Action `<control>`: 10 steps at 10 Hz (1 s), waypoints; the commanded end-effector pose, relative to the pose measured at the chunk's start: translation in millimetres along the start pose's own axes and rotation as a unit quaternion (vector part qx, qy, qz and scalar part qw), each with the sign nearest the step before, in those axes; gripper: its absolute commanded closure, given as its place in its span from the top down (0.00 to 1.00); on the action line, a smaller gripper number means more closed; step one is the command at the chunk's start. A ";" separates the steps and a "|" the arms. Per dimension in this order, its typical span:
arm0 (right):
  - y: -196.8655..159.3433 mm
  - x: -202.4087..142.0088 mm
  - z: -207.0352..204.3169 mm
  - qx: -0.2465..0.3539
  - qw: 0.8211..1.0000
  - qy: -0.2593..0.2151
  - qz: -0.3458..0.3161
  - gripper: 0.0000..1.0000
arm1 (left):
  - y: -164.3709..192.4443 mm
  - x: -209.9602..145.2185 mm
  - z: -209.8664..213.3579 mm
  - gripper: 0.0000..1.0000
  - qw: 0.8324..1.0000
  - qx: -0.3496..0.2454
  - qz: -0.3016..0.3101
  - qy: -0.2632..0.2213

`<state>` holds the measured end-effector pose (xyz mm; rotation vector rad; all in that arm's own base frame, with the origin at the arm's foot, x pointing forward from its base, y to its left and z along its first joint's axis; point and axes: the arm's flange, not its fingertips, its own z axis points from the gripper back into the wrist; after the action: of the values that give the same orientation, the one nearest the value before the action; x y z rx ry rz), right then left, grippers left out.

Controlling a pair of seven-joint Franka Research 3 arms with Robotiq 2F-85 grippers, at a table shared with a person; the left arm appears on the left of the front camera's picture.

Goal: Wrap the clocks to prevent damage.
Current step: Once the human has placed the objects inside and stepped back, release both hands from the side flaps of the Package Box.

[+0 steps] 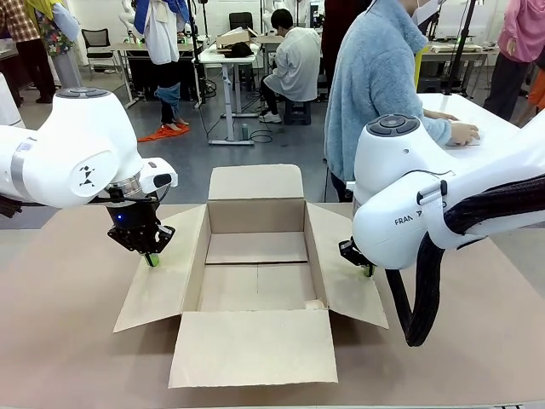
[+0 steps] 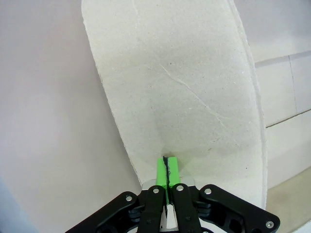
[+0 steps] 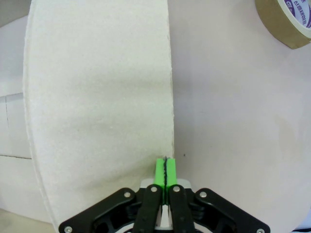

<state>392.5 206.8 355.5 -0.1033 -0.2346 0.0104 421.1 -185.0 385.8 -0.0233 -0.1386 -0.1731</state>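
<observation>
Box: an open cardboard box (image 1: 255, 216) sits in the middle of the table (image 1: 60, 341), all four flaps folded outward.
Left flap: the left flap (image 1: 162, 281) slopes down toward the table on the side of the left arm.
Left gripper: the left gripper (image 1: 152, 260) points down at the outer edge of the left flap, its green pads (image 2: 162, 170) pressed together with nothing between them. In the wrist view the tips sit right at the flap's surface.
Right flap: the right flap (image 1: 345, 273) lies spread on the opposite side.
Right gripper: the right gripper (image 3: 165, 170) is clenched and empty, its tips at the outer edge of the right flap, where cardboard meets table.
Tape: a roll of brown tape (image 3: 286, 22) lies on the table, well beyond the right gripper.
Person: a person in a blue top (image 1: 375, 85) stands past the far side of the table, turned side-on.
</observation>
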 end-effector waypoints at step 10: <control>1.4 -1.1 -2.8 -0.002 1.000 0.004 0.001 0.01 | 1.7 0.2 -0.5 0.01 1.000 0.004 -0.002 -0.001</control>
<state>392.5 206.8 355.5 -0.1033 -0.2346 0.0104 421.1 -185.0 385.8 -0.0233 -0.1386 -0.1731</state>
